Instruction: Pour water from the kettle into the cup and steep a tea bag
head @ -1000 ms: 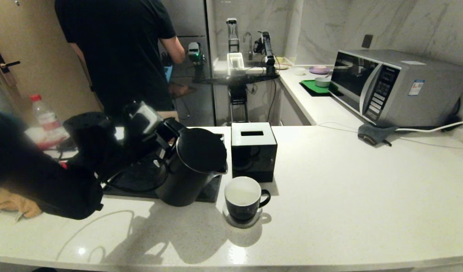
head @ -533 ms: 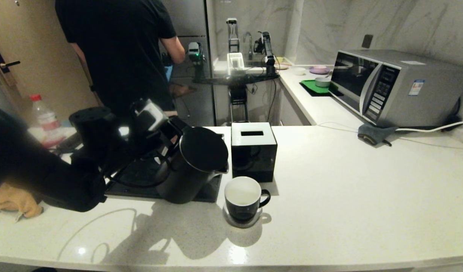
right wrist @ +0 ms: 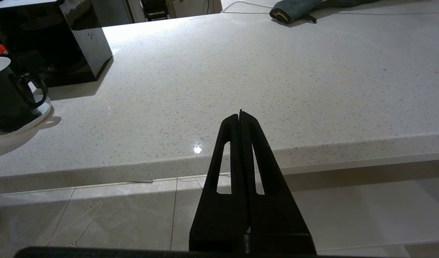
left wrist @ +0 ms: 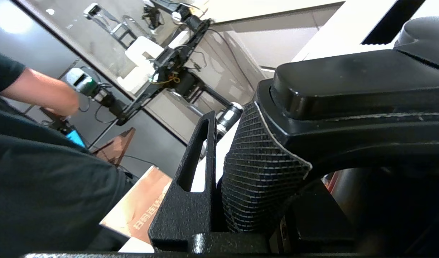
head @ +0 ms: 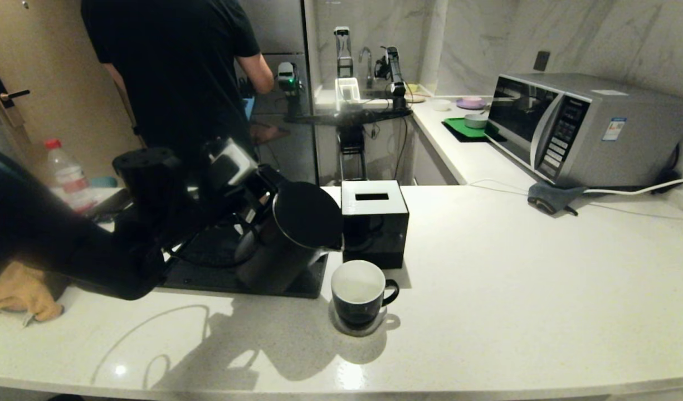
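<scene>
My left gripper [head: 256, 196] is shut on the loop handle of the matte black kettle [head: 297, 236]. The kettle hangs tilted above the black tray [head: 208, 277], its lid facing me and its spout [head: 335, 249] just up and left of the cup. In the left wrist view the ribbed pad [left wrist: 259, 161] presses against the kettle handle [left wrist: 348, 89]. The glossy black cup [head: 358, 292], white inside, stands on a coaster in front of the kettle and shows in the right wrist view as well [right wrist: 4, 96]. My right gripper [right wrist: 240, 114] hangs shut, low in front of the counter edge. Tea bag and water are out of view.
A glossy black cube box [head: 373, 223] stands right behind the cup, close to the kettle's lid. A person in black [head: 174, 78] stands beyond the counter. A microwave [head: 586, 128] and a grey cloth [head: 553, 197] are far right; a bottle [head: 66, 172] and a yellow cloth [head: 18, 292] are far left.
The left arm has lifted the kettle up and to the right, and the kettle has tipped further toward the cup. The cup and the right gripper have not moved.
</scene>
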You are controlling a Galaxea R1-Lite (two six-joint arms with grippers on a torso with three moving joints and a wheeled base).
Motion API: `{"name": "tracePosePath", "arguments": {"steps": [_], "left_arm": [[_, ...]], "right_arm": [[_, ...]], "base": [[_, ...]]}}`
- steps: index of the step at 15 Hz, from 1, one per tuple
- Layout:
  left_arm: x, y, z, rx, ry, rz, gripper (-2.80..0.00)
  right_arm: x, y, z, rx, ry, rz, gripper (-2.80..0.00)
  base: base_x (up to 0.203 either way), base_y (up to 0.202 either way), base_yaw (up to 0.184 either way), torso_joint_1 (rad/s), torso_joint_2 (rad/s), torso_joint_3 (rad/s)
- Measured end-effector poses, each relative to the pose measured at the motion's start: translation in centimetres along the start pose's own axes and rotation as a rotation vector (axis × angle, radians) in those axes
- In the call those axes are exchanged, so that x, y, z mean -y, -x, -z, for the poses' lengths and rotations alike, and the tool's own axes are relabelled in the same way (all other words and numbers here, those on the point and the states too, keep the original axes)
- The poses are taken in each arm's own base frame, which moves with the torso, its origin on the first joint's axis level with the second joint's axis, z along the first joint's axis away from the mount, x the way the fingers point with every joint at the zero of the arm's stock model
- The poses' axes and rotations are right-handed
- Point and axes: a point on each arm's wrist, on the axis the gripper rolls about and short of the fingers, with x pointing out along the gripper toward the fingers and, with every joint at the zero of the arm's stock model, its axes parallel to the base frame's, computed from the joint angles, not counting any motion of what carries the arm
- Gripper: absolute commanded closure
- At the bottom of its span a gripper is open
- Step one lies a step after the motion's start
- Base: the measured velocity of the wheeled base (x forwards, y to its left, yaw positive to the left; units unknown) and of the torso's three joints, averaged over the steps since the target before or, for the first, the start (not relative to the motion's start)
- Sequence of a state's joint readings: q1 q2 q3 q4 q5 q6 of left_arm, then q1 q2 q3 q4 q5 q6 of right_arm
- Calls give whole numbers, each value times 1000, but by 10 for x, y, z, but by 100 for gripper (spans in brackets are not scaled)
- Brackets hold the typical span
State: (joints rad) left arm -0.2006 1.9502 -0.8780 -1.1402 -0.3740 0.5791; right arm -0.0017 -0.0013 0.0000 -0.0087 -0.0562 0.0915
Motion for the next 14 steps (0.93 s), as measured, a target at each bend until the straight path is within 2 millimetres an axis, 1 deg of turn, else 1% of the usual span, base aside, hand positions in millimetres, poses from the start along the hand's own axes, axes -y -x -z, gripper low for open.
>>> {"name": "tracePosePath", "arguments": {"steps": [7,14], "left_arm": [[5,-10,-8,-8,-30,43,0],[8,-12,-9,-11,-37,57,0]], "right_arm": [[0,0,0,0,0,0,0],[0,0,0,0,0,0,0]], "base": [[0,0,0,0,0,0],[0,0,0,0,0,0]]}}
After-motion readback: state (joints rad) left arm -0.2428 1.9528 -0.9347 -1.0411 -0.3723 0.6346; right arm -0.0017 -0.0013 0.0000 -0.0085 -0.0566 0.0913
